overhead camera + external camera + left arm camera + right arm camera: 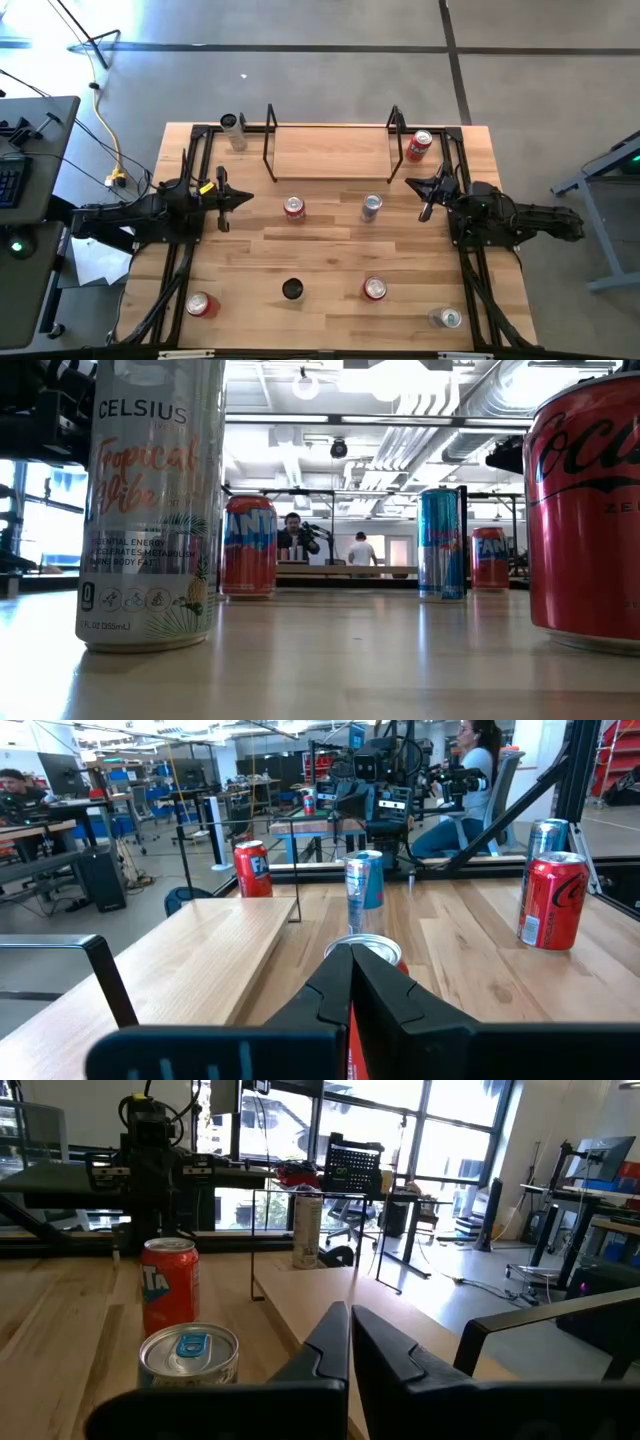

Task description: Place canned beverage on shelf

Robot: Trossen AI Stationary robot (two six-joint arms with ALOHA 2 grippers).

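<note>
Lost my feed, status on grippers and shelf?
Left gripper and right gripper shut, holding nothing. Shelf bare; cans sit on the table. Nothing blocking.

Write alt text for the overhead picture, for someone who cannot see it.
Seen from above, a wooden table holds eight scattered drink cans and, at its far edge, an empty low shelf with black rod ends. Two dark robot arms reach in from the sides, the left pincer and right pincer both shut and holding nothing.

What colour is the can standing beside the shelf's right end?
Red, with white lettering: the red can beside the wooden shelf, clearest in the high view.
</note>
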